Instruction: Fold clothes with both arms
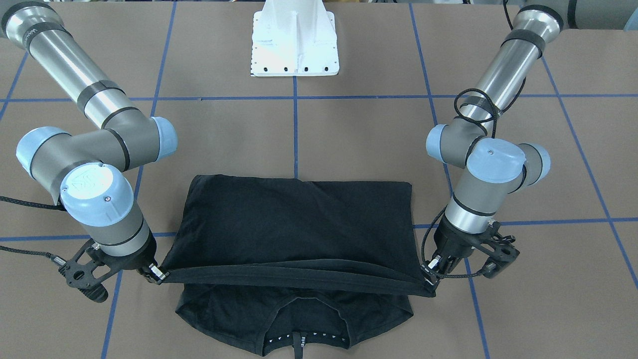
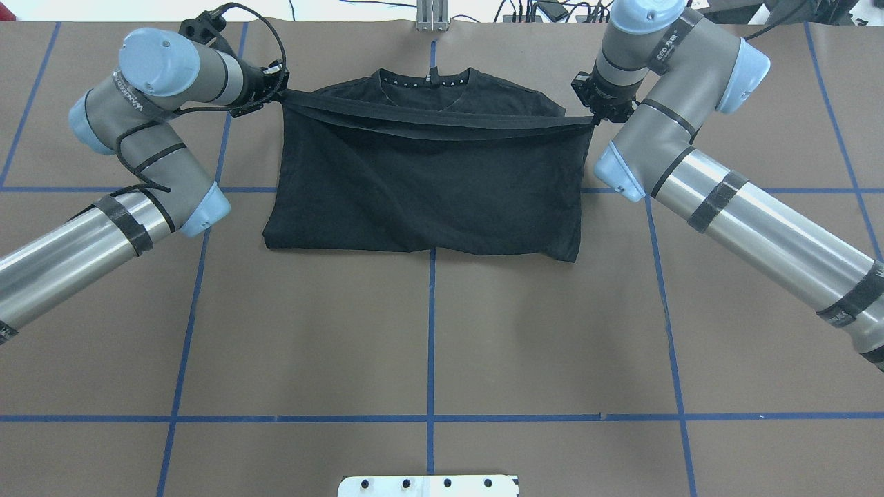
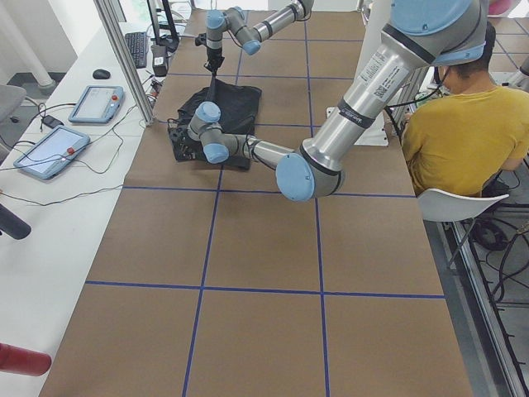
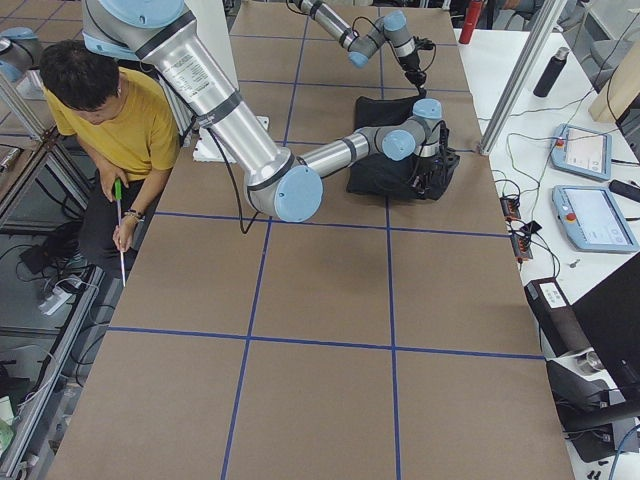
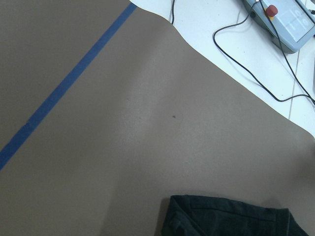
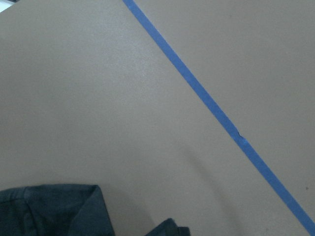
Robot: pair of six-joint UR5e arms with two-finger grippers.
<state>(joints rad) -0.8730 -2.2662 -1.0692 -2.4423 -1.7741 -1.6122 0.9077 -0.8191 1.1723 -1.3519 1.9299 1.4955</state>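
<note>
Brown paper covers the table (image 2: 552, 331), matte and a bit grainy, gridded with blue tape (image 2: 431, 331). Biggest things on my screens are the left arm (image 2: 69, 248) and the right arm (image 2: 760, 235). They're shiny grey tubes with pale blue caps, and both reach in from opposite sides with wrists bent down at the shirt's two sides. Between them is the black T-shirt (image 2: 428, 186), soft-looking and plain side up, doubled over on the paper with its collar pointing away from the robot. The hem is pulled into a tight, straight band just short of the collar. Left gripper (image 1: 429, 280) is pinched closed on one hem corner and right gripper (image 1: 158, 274) on the other, both low over the paper.
</note>
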